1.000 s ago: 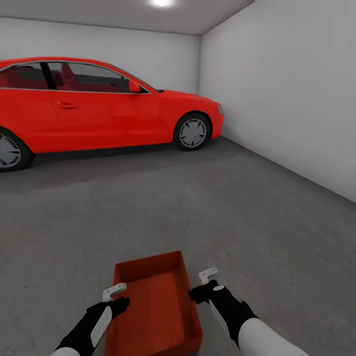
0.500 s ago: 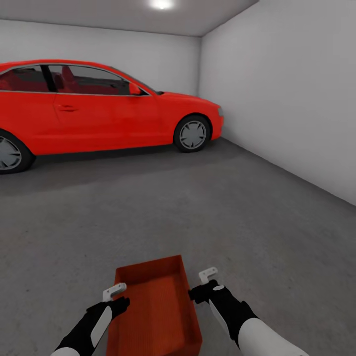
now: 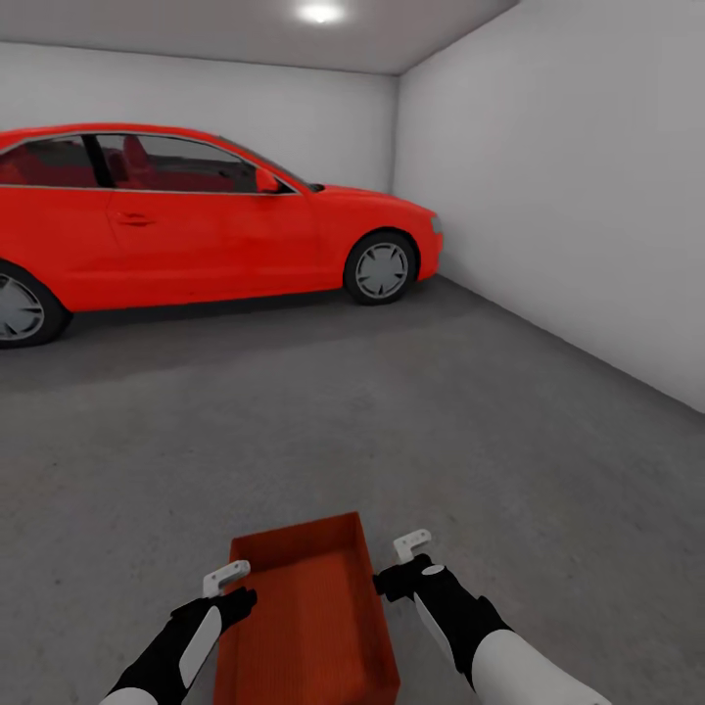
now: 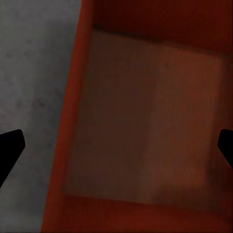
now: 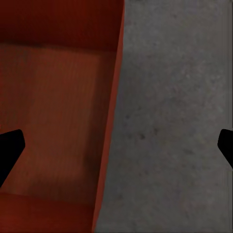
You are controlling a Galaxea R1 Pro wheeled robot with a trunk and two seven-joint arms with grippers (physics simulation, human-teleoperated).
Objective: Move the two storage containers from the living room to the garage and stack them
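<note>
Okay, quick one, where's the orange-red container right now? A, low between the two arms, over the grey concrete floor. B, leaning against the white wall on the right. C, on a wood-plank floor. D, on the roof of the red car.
A: in the head view the storage container sits between the left gripper and the right gripper, with the concrete floor all around it and the red car far ahead.

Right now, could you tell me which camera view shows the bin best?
The head view: it shows almost the whole bin on the concrete floor, between both arms. The left wrist view shows its bottom and one long wall; the right wrist view, part of the inside and the other wall.
</note>
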